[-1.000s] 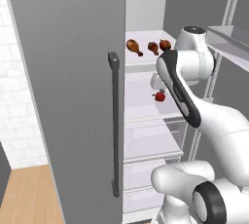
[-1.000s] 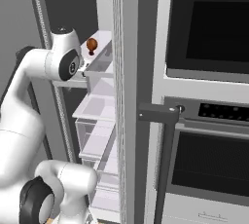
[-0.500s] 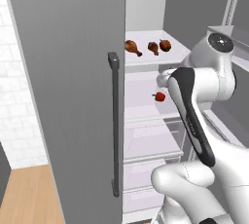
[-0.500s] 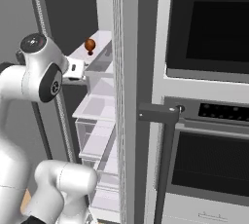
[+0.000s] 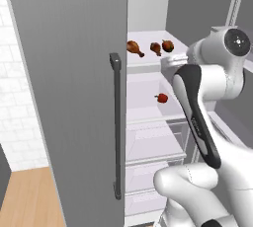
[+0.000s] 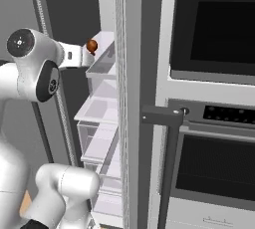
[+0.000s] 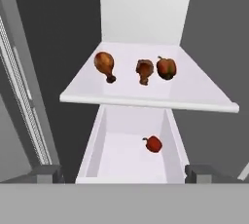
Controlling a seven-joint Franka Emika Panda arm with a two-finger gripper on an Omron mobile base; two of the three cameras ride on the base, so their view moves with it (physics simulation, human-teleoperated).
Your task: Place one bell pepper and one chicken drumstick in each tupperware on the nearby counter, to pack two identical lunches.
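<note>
1. Dark-tipped and spread wide, the tool (image 7: 124, 172) holds nothing; its two fingertips (image 7: 46, 173) stand far apart at the foot of the hand view, facing into the open fridge.
2. Over the last second the tool has opened further to this wide stance, and the arm has drawn back toward the robot's base, so the hand now looks squarely at the shelves. My reading: it is lining up for a first pick, and nothing is packed yet.
3. Ahead of the tool and slightly below it, a small red bell pepper (image 7: 153, 143) lies alone on the lower white shelf (image 7: 116, 164).
4. Further ahead and higher, on the upper shelf (image 7: 204, 91), sit two chicken drumsticks: the first drumstick (image 7: 105, 65) to the left, the second drumstick (image 7: 144, 71) near the middle, with a second bell pepper (image 7: 166, 67) just beside it on the right.
5. The same foods show in the left base view: drumstick (image 5: 134, 48) and pepper (image 5: 161, 97).
6. The grey fridge door (image 5: 69, 97) stands open, out to the tool's left.
7. The tupperware and desk lie outside what these views take in, so each item needs carrying away from the fridge.
</note>
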